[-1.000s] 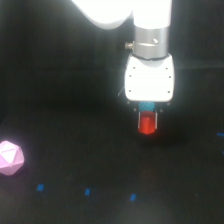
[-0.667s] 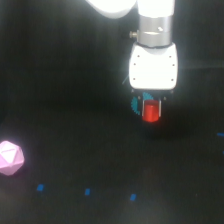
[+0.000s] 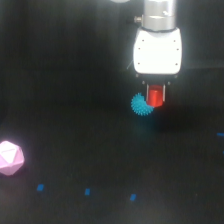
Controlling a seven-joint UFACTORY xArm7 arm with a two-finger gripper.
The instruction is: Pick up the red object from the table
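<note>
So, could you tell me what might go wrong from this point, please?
1. The red object shows only partly below the tool; a shallow grip could slip.
2. The cyan ball overlaps the red object in this view; if touching, it may get knocked or dragged.

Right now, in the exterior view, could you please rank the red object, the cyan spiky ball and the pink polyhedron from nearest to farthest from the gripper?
1. Red object: between the gripper's fingers.
2. Cyan spiky ball: just beside it, toward the view's left.
3. Pink polyhedron: far off at the view's lower left edge.
</note>
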